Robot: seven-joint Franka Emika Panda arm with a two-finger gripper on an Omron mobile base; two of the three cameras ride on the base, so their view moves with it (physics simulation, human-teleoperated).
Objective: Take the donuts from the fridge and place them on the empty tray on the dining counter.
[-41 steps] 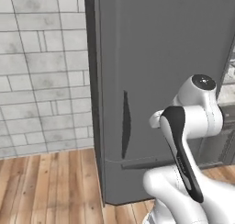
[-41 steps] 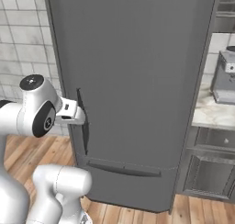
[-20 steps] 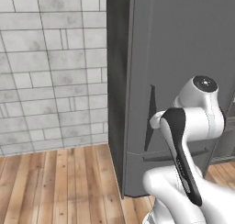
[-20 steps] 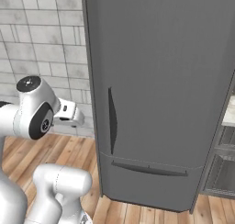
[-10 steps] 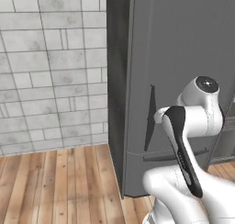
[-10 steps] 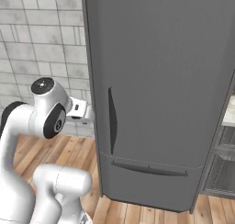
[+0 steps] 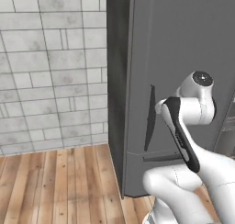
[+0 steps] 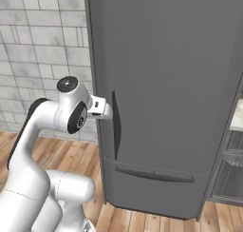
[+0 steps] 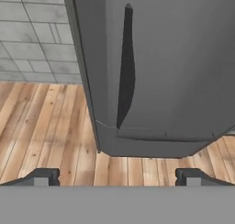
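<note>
The tool [image 9: 117,177], tips spread wide and seemingly touching nothing, faces the closed fridge [image 9: 174,67] handle [image 9: 126,67].

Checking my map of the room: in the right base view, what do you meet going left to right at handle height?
Tiled wall → gripper → handle groove → fridge door → kitchen counter.

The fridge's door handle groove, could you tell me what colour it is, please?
Near-black, darker than the dark grey fridge door around the handle groove; clearest in the hand view.
</note>
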